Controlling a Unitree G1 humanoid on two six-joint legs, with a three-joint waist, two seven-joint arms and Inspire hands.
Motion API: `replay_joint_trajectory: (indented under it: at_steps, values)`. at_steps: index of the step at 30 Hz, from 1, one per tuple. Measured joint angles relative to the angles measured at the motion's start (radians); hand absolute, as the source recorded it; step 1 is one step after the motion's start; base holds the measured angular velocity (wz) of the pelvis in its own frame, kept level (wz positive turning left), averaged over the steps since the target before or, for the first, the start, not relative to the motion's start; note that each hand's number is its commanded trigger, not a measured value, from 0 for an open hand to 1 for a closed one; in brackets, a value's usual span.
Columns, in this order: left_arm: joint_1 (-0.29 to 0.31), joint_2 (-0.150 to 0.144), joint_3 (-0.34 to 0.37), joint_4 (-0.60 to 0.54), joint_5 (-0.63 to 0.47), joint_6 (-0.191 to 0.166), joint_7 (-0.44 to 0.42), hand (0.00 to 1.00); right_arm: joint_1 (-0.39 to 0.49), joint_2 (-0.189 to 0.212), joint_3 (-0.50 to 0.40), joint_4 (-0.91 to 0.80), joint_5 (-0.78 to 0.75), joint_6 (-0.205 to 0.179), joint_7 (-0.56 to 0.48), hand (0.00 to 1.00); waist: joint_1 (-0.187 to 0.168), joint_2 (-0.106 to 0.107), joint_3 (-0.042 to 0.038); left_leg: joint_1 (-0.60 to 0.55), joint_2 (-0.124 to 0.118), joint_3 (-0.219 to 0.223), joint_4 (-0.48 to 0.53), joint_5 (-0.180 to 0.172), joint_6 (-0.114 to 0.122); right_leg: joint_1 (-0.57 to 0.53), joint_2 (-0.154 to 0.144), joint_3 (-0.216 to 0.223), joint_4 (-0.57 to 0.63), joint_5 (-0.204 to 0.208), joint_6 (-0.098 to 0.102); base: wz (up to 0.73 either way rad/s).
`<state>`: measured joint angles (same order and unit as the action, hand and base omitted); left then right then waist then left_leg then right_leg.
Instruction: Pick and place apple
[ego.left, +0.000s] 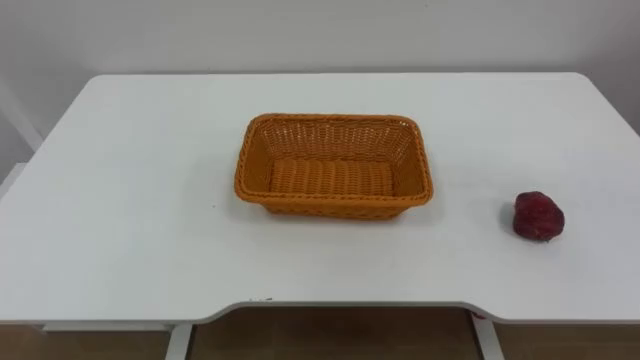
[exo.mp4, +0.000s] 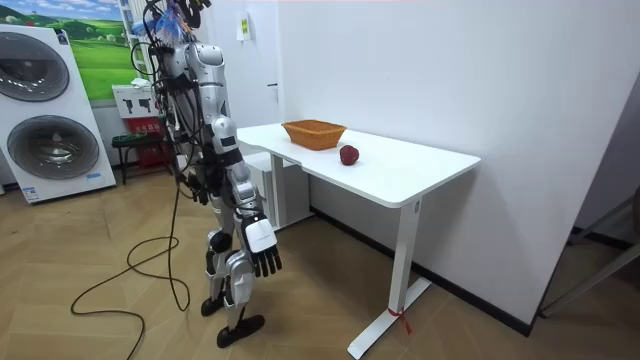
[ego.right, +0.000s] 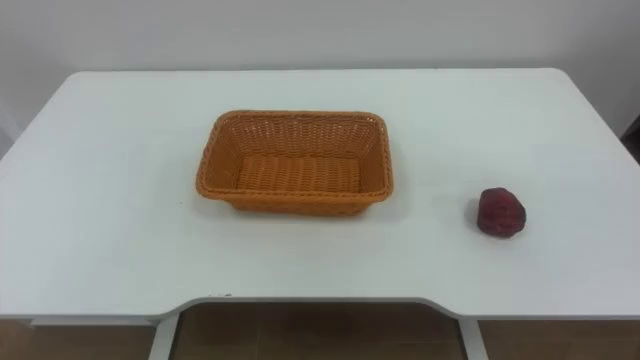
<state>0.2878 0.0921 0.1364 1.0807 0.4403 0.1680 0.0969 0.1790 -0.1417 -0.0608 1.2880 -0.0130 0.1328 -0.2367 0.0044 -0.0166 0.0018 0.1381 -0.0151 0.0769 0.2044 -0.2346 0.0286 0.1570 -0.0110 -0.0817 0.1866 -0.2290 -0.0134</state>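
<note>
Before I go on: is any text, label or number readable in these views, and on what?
Nothing can be read.
table, basket, apple: no text on them.
sticker low on the washer: too small to read.
Red print on the white box behind the robot: too small to read.

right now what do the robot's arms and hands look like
The right arm is silver-grey, built in rounded segments with darker joints. The right hand has black fingers and a white plate on its back. Dark cables run down beside the arm.
</note>
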Motion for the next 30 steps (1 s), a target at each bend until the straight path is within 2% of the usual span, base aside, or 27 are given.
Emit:
replay_joint_trajectory:
  at_steps: [9,13,15,18,19,21,23,25,30]
  values:
    - [-0.012,0.000,-0.001,0.000,-0.017,-0.001,0.001,0.00,-0.004,0.000,-0.003,-0.001,0.039,-0.001,-0.002,0.00,0.002,0.001,-0.0002,-0.004,0.000,0.001,0.001,0.000,0.000,-0.005,0.000,0.001,0.000,0.000,0.000,0.00]
    - [-0.012,-0.004,0.002,0.002,-0.016,0.001,0.004,0.00,-0.018,0.001,-0.025,-0.004,0.221,-0.001,-0.023,0.00,0.002,-0.001,-0.0003,-0.003,0.001,0.003,0.000,0.000,0.000,-0.005,0.001,0.004,0.001,0.000,0.000,-0.01]
    - [-0.011,-0.005,0.022,0.001,-0.016,0.000,-0.001,0.00,-0.023,0.001,-0.094,-0.003,0.402,-0.003,-0.023,0.00,-0.002,-0.002,-0.0004,-0.003,0.001,0.002,0.000,0.000,0.000,-0.003,0.000,0.001,-0.002,0.000,0.000,0.00]
    - [-0.008,-0.005,0.055,0.002,-0.017,0.000,-0.007,0.00,-0.030,0.001,-0.146,-0.005,0.601,-0.007,-0.023,0.00,-0.004,-0.002,-0.0004,0.000,0.000,0.002,0.000,0.000,0.000,0.002,0.000,0.000,0.000,0.000,0.000,0.00]
    - [-0.007,-0.005,0.059,0.001,-0.018,0.000,-0.008,0.00,-0.031,0.001,-0.165,-0.006,0.639,-0.007,-0.024,0.00,-0.005,-0.006,-0.0026,0.001,0.000,0.003,0.000,0.000,0.000,0.003,0.000,0.001,0.001,0.000,0.000,0.00]
    - [-0.003,-0.004,0.076,0.002,-0.017,-0.005,-0.009,0.00,-0.032,0.001,-0.230,-0.032,0.812,-0.011,-0.044,0.00,-0.020,-0.007,-0.0024,0.007,0.000,0.003,-0.001,0.000,0.000,0.007,0.001,0.003,0.003,0.000,0.000,0.00]
    - [0.010,-0.004,0.098,0.001,-0.018,-0.012,-0.009,0.00,-0.032,0.001,-0.284,-0.066,0.941,-0.020,-0.069,0.00,-0.030,-0.006,-0.0003,0.008,0.000,0.004,0.000,0.000,0.000,0.009,0.001,0.002,0.001,0.000,0.000,0.00]
    - [0.008,-0.002,0.105,0.001,-0.023,-0.025,-0.009,0.00,-0.033,0.000,-0.338,-0.113,1.084,-0.050,-0.107,0.00,-0.040,-0.007,0.0007,0.004,0.000,0.004,0.000,0.000,0.000,0.000,0.001,0.001,-0.001,-0.001,0.000,0.00]
    - [0.017,0.002,0.122,-0.002,-0.058,-0.050,-0.009,0.00,-0.049,-0.002,-0.437,-0.276,1.143,-0.095,-0.217,0.00,-0.055,-0.011,-0.0022,-0.009,0.000,0.005,0.002,0.000,0.001,-0.017,0.001,0.009,0.004,0.000,0.001,0.00]
